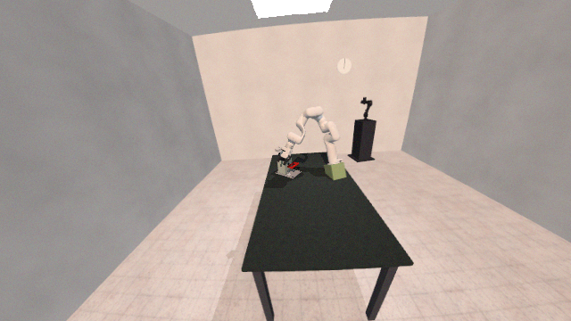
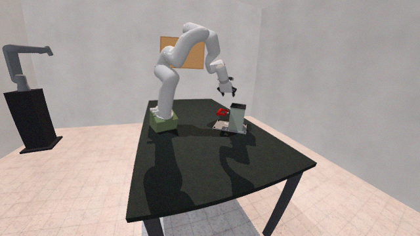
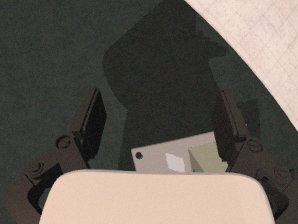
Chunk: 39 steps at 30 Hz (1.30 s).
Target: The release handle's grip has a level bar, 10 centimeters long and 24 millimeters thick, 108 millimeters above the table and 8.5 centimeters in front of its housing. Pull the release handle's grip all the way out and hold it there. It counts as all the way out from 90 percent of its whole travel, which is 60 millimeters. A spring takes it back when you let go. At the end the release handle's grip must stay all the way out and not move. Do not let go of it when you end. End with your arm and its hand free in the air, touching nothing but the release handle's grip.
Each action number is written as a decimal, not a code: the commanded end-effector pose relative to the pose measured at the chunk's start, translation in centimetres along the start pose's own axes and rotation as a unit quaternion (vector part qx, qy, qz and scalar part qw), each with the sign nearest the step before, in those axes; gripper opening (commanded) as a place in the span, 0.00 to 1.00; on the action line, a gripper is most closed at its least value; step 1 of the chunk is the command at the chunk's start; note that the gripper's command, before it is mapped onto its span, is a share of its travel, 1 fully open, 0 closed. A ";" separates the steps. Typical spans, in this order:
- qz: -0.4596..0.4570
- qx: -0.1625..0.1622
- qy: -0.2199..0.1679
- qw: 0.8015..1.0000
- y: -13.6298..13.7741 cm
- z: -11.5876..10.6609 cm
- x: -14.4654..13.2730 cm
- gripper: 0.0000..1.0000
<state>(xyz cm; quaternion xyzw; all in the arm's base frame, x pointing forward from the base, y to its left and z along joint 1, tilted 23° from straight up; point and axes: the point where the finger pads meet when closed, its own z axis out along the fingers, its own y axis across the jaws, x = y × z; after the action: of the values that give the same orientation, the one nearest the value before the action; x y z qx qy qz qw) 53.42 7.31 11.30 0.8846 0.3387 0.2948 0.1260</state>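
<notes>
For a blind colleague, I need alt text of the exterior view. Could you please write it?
A white arm on a green base holds its open, empty end effector in the air above a grey housing with a red handle, all on a dark table. A second arm stands on a black pedestal at the left.

Housing (image 3: 174,160) — below end effector (image 3: 161,125)
</notes>
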 end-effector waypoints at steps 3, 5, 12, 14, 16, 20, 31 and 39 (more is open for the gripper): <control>-0.003 0.002 -0.008 1.000 -0.2 0.0 -0.2 1.00; -0.015 0.004 -0.034 0.999 -1.3 0.3 -1.5 1.00; -0.002 0.000 -0.044 0.999 -1.2 0.0 -1.9 1.00; -0.002 0.000 -0.044 0.999 -1.2 0.0 -1.9 1.00; 0.010 -0.002 -0.055 0.998 -1.1 -0.4 -2.4 1.00; 0.023 -0.004 -0.065 0.998 -1.1 -0.8 -2.8 1.00; 0.070 -0.004 -0.106 0.992 -1.5 -2.3 -4.3 1.00; 0.106 0.005 -0.144 0.984 -2.4 -3.9 -5.5 1.00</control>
<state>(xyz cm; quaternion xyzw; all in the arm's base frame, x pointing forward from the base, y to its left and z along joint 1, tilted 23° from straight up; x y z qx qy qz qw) 47.82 5.65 10.54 0.9365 0.2448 0.2044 0.1460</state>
